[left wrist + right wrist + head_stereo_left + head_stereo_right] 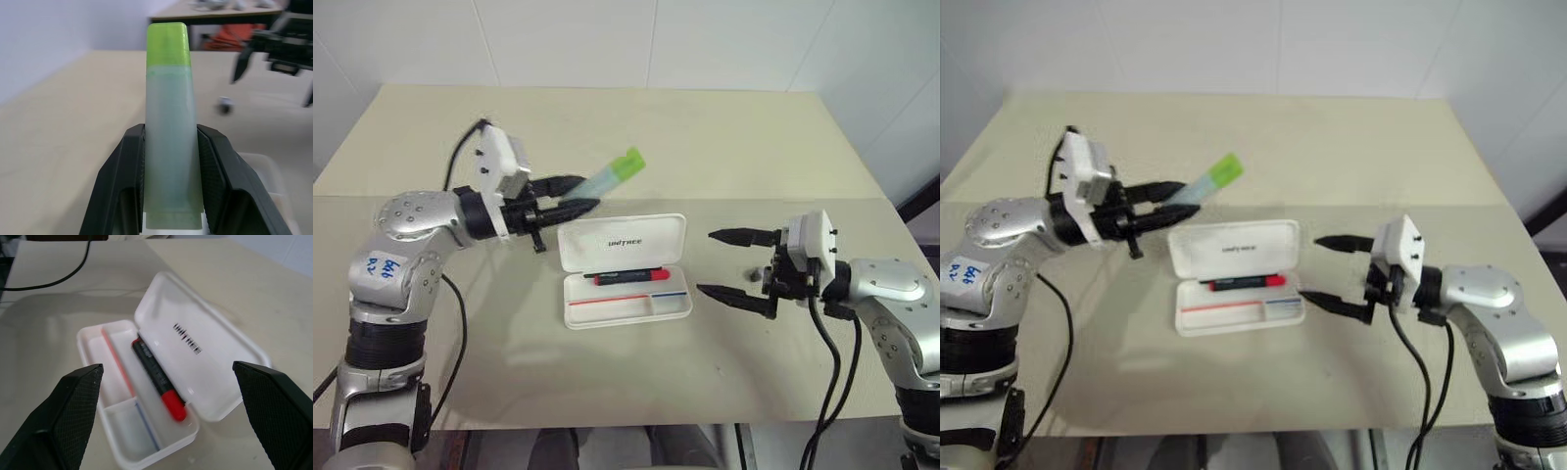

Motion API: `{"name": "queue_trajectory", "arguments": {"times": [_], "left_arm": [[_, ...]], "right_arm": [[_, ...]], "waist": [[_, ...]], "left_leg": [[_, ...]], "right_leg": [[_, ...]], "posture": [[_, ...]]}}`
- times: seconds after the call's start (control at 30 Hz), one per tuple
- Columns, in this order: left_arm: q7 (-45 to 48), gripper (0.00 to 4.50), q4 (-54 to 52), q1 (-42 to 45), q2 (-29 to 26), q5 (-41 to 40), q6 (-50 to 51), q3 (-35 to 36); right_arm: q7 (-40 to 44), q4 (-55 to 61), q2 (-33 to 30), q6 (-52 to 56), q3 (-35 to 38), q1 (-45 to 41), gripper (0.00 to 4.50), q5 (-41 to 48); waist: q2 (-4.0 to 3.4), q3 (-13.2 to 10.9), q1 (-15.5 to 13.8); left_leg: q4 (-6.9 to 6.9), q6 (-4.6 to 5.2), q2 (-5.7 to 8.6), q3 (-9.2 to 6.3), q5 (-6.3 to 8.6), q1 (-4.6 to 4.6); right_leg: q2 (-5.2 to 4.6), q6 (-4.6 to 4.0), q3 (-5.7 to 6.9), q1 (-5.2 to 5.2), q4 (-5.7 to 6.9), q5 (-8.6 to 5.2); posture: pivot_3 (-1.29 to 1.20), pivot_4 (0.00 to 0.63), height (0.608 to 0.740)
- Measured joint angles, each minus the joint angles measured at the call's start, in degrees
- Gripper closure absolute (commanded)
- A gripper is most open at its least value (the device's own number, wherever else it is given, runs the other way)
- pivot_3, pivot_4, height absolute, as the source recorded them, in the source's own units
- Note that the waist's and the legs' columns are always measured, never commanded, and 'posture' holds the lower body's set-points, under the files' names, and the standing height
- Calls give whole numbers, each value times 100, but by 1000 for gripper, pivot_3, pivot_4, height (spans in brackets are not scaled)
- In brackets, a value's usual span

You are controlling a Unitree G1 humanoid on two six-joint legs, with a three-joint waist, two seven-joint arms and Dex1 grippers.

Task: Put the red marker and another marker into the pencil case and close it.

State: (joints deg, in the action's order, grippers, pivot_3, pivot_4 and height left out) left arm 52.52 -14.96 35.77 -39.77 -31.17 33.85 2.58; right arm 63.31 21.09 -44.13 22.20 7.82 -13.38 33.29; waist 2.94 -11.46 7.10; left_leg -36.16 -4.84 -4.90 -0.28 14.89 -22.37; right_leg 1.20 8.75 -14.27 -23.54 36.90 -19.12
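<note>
Clamped in the left gripper [570, 194], the green marker [615, 172] may hit the pencil case [625, 270] lid below; the right gripper [734, 264] gapes empty.

The white pencil case [625, 284] lies open on the table with the red marker [631, 277] resting along its hinge side, while the pale green marker [615, 174] is held aloft, cap outward.

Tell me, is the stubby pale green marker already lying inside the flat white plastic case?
No, the left gripper holds the stubby pale green marker above the table, beside the open case.
</note>
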Motion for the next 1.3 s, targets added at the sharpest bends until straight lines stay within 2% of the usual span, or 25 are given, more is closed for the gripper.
{"name": "queue_trajectory", "arguments": {"times": [0.23,0.53,0.87,1.03,1.3], "left_arm": [[247,3381,-364,-96,-411,198,562,-857],[255,3381,-737,-267,-657,461,964,-1348],[80,3381,-1159,-573,-857,699,1250,-1616],[97,3381,-1190,-940,-1039,818,1164,-1620],[132,3381,-1149,-986,-1073,1137,975,-1670]], "right_arm": [[1008,-195,-535,-538,395,866,0,29],[1770,-697,-696,-1109,423,930,0,41],[1810,-1016,-702,-1177,394,556,0,36],[1549,-1023,-474,-939,444,253,0,426],[1540,-1216,-475,-947,470,151,0,376]], "waist": [[0,0,-45],[0,-2,-64],[-1,-3,-72],[-4,-4,-63],[-4,-5,-82]], "left_leg": [[-2,2,0,0,1,6],[-24,2,1,0,1,6],[-22,2,0,0,1,6],[-24,2,1,0,1,7],[-24,3,4,0,1,6]], "right_leg": [[3,0,0,4,0,-2],[2,0,-4,13,-1,-1],[1,0,-5,13,0,-1],[1,-3,-7,13,1,-3],[-2,-8,-7,15,-1,-5]], "posture": [[0,150,740],[0,150,740],[0,150,740],[0,150,740],[0,150,740]]}}
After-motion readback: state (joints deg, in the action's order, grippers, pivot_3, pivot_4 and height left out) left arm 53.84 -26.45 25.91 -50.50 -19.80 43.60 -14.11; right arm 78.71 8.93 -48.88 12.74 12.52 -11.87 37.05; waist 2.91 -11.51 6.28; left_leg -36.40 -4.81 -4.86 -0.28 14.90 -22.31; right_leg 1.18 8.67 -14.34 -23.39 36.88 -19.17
